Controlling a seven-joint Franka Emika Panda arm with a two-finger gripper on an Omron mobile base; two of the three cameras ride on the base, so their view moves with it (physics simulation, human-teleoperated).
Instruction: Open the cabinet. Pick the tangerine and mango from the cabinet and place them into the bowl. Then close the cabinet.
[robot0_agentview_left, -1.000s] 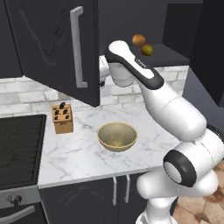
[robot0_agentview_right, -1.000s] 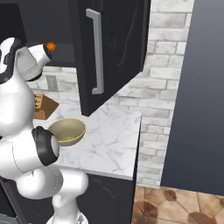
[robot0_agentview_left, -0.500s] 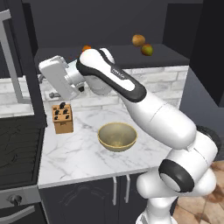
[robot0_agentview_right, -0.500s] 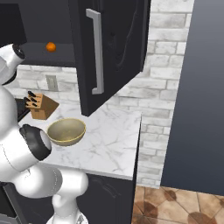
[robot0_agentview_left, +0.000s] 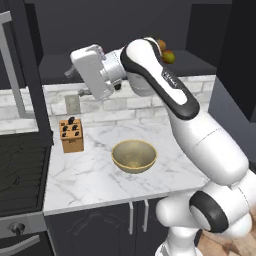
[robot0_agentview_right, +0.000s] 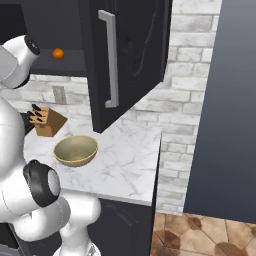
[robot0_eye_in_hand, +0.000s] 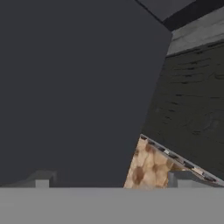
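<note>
Above the bench (robot0_agentview_left: 90, 175), the cabinet (robot0_agentview_right: 135, 50) stands open, both doors swung out: the left door at 9 o'clock in the left base view, the right door facing the right base camera with its long silver handle (robot0_agentview_right: 111, 60) upright. Below it the white marble bench runs along a pale brick wall, with a dark stove (robot0_agentview_left: 20, 170) at its 9 o'clock end.

Rising from 5 o'clock in the left base view, the arm bends over the bench and reaches toward 10 o'clock, where the hand (robot0_agentview_left: 75, 75) hangs in front of the open cabinet, above the knife block. Its fingers stand spread wide apart, released, with nothing between them; in the hand view a tip (robot0_eye_in_hand: 181, 177) shows at 5 o'clock and another at 7 o'clock against a dark door face.

On the bench sits the bowl (robot0_agentview_left: 134, 156), tan-gold, at the middle. The knife block (robot0_agentview_left: 71, 135) stands at its 10 o'clock, well apart.

Inside the cabinet the mango (robot0_agentview_left: 169, 56) lies on the shelf at 1 o'clock, just beside a brownish fruit (robot0_agentview_left: 161, 45) partly hidden by the arm. The tangerine (robot0_agentview_right: 58, 53) rests on the same shelf, seen at 10 o'clock in the right base view.
</note>
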